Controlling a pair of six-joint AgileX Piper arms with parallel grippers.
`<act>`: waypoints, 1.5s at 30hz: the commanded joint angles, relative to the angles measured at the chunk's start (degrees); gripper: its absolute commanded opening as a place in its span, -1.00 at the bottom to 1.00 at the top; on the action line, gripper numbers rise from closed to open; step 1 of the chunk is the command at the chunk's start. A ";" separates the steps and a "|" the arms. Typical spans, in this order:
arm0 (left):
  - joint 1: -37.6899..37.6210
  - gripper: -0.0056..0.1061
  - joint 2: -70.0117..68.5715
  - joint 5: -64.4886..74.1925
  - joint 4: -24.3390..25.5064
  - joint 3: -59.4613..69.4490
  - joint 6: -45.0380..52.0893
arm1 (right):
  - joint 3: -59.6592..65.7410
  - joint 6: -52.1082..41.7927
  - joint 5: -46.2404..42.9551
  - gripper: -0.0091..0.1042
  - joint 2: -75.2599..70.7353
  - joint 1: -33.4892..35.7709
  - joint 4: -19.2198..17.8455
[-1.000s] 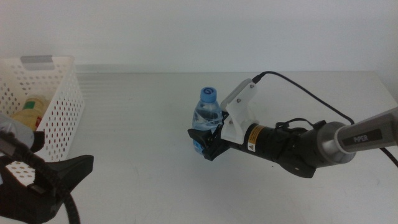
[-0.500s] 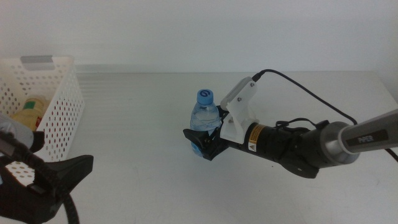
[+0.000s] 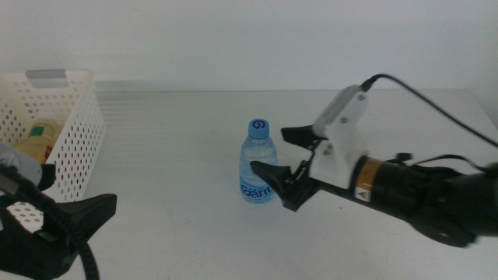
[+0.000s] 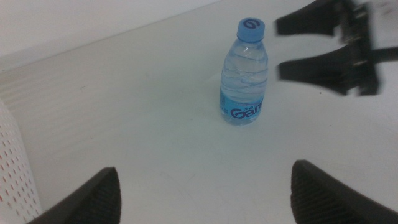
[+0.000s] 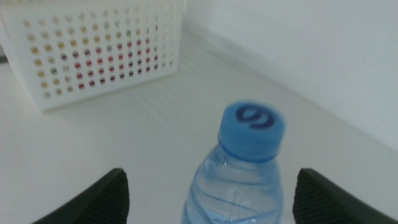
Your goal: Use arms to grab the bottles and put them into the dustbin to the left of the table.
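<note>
A clear water bottle point(image 3: 257, 162) with a blue cap and blue label stands upright in the middle of the white table point(image 3: 171, 179). My right gripper point(image 3: 278, 153) is open just to its right. Its jaw tips stop short of the bottle and hold nothing. The left wrist view shows the bottle point(image 4: 244, 81) with a small gap to the right gripper point(image 4: 278, 50). In the right wrist view the bottle's cap point(image 5: 252, 130) is straight ahead between the spread jaws of my right gripper point(image 5: 211, 177). My left gripper point(image 3: 70, 204) waits open at the bottom left. The dustbin point(image 3: 74, 132) holds a yellow tea bottle point(image 3: 39, 138).
The white perforated dustbin point(image 5: 93, 50) stands at the table's left side, with red and yellow colours showing through its holes. Its wall point(image 4: 12, 168) lies close beside my left gripper point(image 4: 205, 199). A black cable point(image 3: 436, 101) arcs over the right arm.
My right gripper has opened, let go of the water bottle and drawn back to the right. The bottle now stands free. The left arm has not moved.
</note>
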 commanded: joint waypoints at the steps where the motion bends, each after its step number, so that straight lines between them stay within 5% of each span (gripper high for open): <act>1: -0.26 0.72 0.22 -3.73 -1.27 -1.32 -0.46 | 1.97 0.42 -1.78 0.55 -8.35 0.09 0.52; 6: -0.26 0.72 0.22 -3.77 -1.27 -1.32 -0.46 | 5.92 9.61 7.62 0.55 -21.48 0.09 -2.31; 11: -0.26 0.72 0.22 -3.77 -1.27 -1.32 -0.46 | 5.96 24.17 22.61 0.55 -33.99 0.09 -14.21; 16: -0.26 0.72 0.22 -3.77 -1.27 -1.32 -0.46 | 5.96 42.49 37.08 0.55 -45.74 0.09 -22.73; 20: -0.26 0.72 0.22 -3.72 -1.27 -1.32 -0.46 | 6.55 48.32 42.00 0.43 -54.41 0.09 -28.72; 22: -0.26 0.72 0.22 -3.72 -1.27 -1.32 -0.46 | 7.01 43.74 42.00 0.39 -56.43 0.09 -22.21; 29: -0.26 0.72 0.22 -3.78 -1.27 -1.32 -0.46 | 7.77 5.35 55.30 0.38 -59.20 3.06 12.14; 33: -0.26 0.72 0.22 -3.77 -1.27 -1.32 -0.46 | 7.77 -12.17 60.29 0.38 -60.48 4.33 26.53; 36: -0.26 0.72 0.22 -3.77 -1.27 -1.32 -0.46 | 7.77 -16.60 62.65 0.38 -61.14 4.59 29.83; 45: -0.26 0.72 0.22 -3.78 -1.27 -1.32 -0.46 | 7.77 -16.68 64.08 0.38 -62.64 4.85 29.48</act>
